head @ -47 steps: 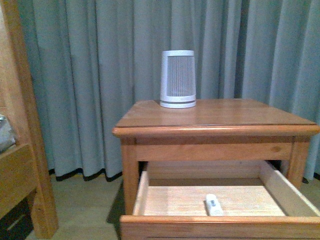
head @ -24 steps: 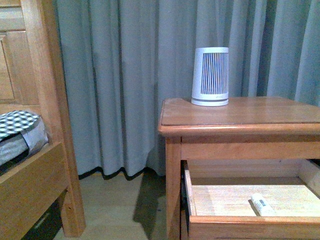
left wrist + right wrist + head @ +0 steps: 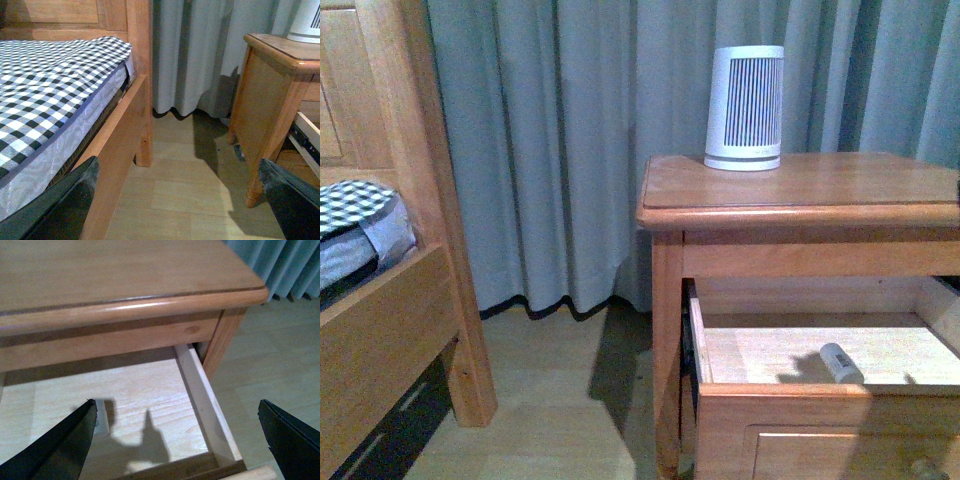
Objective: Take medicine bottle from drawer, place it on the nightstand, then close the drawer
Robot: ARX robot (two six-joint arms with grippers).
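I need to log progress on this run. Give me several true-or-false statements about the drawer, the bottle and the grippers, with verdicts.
1. The drawer is pulled open. True.
2. The medicine bottle stands on top of the nightstand. False: it lies on its side inside the drawer.
3. The right gripper is shut on the bottle. False: its jaws are wide open and empty, above the drawer.
4. A white slatted appliance stands on the nightstand. True.
5. The left gripper is open and holds nothing. True.

Left gripper (image 3: pixel 177 165): jaws wide apart over the floor (image 3: pixel 185 190). Checked mattress (image 3: pixel 55 85) lies on the bed frame (image 3: pixel 120 145). Nightstand (image 3: pixel 265 100) stands apart from the bed, drawer (image 3: pixel 306 136) pulled out, curtain (image 3: pixel 200 50) behind.
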